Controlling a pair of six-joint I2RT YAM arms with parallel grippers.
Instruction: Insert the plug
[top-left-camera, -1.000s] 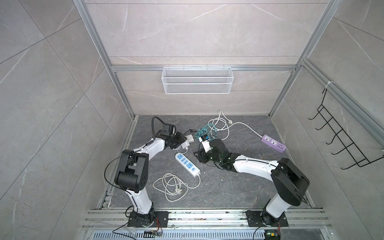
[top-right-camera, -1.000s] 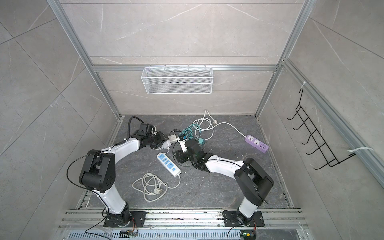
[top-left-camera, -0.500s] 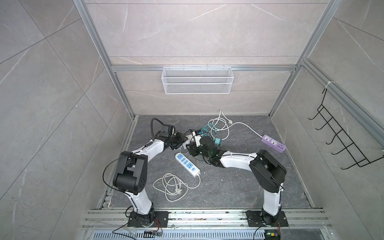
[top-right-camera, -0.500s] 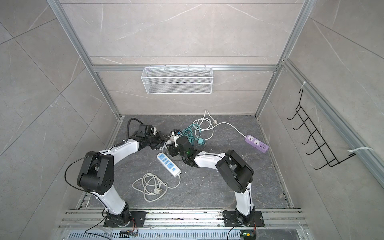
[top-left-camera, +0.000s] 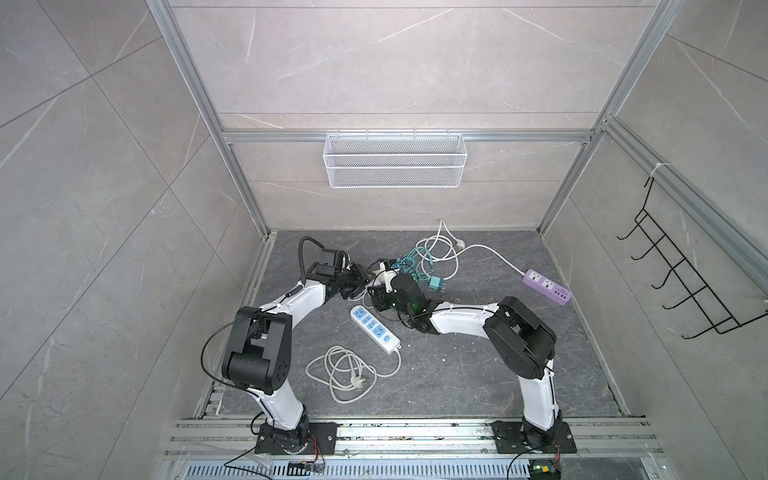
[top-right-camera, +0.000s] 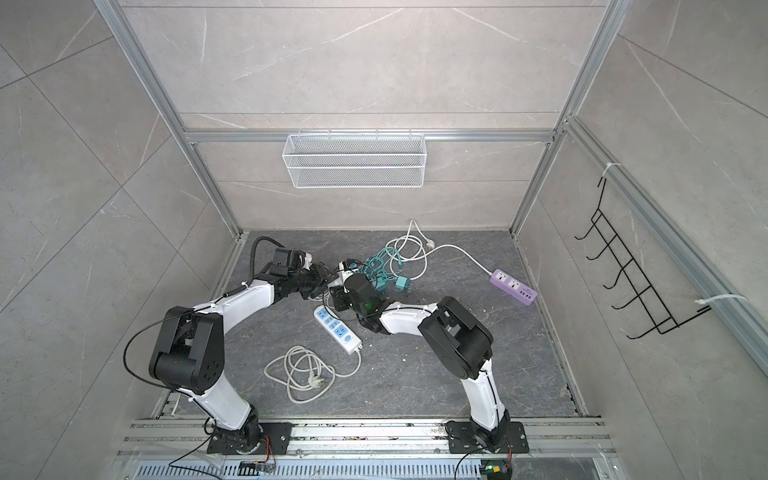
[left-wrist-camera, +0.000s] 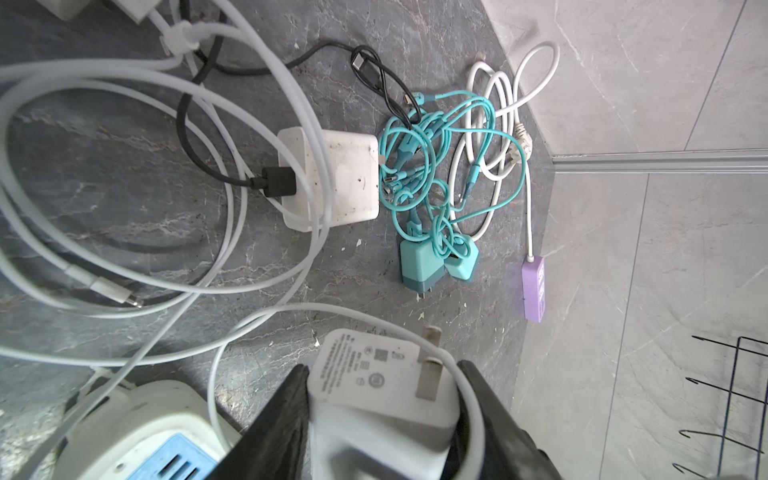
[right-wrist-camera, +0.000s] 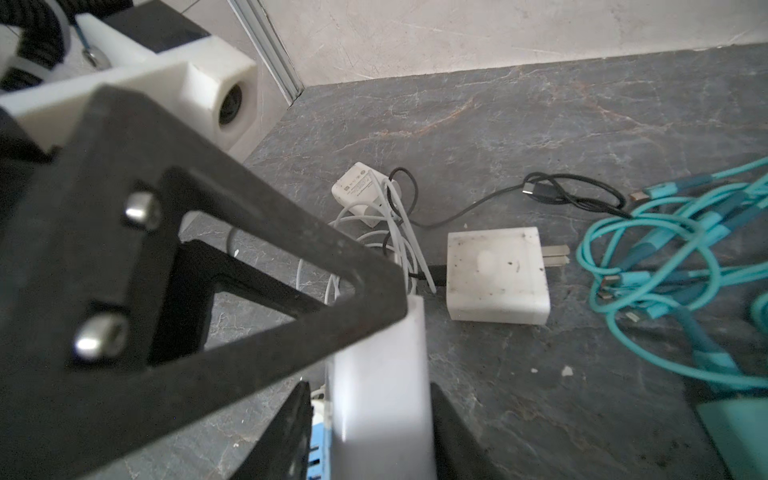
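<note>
- The left gripper (left-wrist-camera: 382, 368) clamps the white plug (left-wrist-camera: 365, 361) by its sides; its two prongs (left-wrist-camera: 428, 374) point away from the wrist, out over the floor.
- The power strip (left-wrist-camera: 137, 432) is just beside the plug, off to the side of the prongs and not ahead of them; probably the plug must turn toward the blue face; the right gripper (right-wrist-camera: 370, 388) looks to be closing on the plug, though blurred.
- The nearest sockets are cut off; in both top views the plug is too small to make out; farther away lie a loose charger (left-wrist-camera: 332, 178) and teal cables (left-wrist-camera: 436, 166).
</note>
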